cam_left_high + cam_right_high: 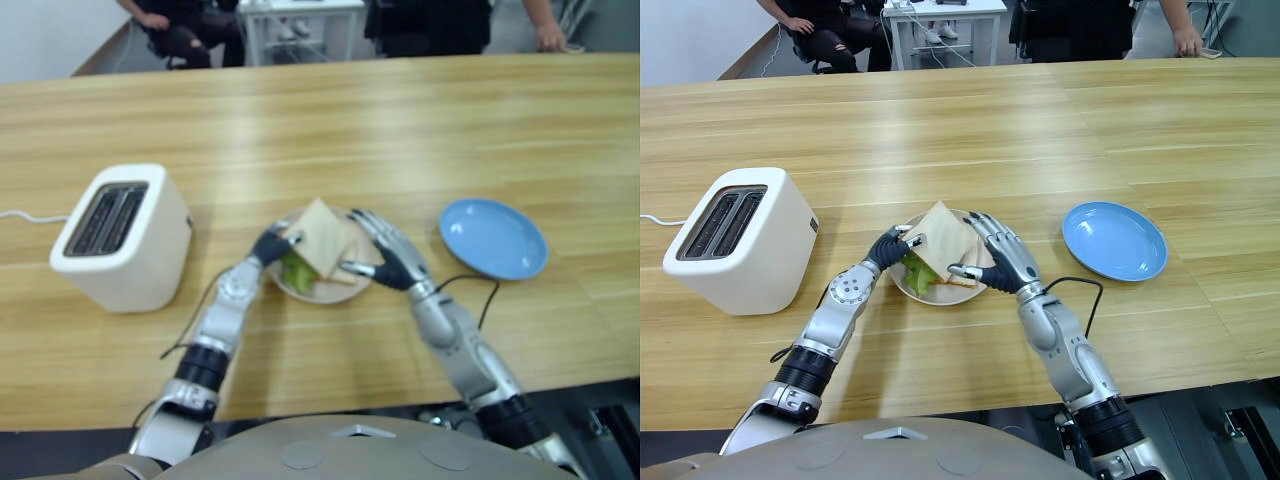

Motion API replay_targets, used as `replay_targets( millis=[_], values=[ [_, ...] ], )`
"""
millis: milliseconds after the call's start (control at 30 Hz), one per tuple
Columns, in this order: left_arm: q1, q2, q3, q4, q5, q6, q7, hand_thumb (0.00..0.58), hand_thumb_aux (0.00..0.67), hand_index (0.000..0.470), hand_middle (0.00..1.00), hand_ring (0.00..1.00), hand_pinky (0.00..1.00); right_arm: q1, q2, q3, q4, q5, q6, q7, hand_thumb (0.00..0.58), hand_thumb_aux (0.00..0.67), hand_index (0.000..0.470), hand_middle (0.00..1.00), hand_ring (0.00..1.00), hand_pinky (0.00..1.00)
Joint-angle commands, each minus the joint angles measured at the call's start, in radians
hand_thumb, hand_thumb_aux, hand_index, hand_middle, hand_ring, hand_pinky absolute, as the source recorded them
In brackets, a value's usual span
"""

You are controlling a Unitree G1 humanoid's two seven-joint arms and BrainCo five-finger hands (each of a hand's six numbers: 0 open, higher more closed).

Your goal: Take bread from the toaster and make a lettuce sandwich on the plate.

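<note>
A slice of bread (942,238) is tilted over a pale plate (902,285), with green lettuce (916,272) and another slice (962,280) under it. My left hand (890,249) is shut on the tilted slice's left edge. At the plate's right side is my right hand (1002,258), its fingers spread above the slice's right edge. The white toaster (735,238) stands to the left; its slots look dark and I cannot tell whether bread is inside.
A blue plate (1114,241) with nothing on it lies to the right of my right hand. The toaster's white cord (652,219) runs off to the left. People sit beyond the table's far edge.
</note>
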Motion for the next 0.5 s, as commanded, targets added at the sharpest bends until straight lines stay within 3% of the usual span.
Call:
replay_targets(
  millis=[33, 500],
  values=[
    [0.012, 0.012, -0.031, 0.035, 0.033, 0.015, -0.002, 0.580, 0.670, 0.460, 1.00, 1.00, 1.00, -0.048, -0.011, 0.050, 0.084, -0.057, -0.002, 0.010, 0.000, 0.000, 0.000, 0.00, 0.00, 0.00],
    [0.027, 0.025, -0.038, 0.031, 0.060, 0.023, 0.016, 0.580, 0.670, 0.460, 1.00, 1.00, 1.00, -0.232, 0.007, 0.257, 0.550, -0.186, -0.059, -0.073, 0.000, 0.000, 0.000, 0.00, 0.00, 0.00]
  ],
)
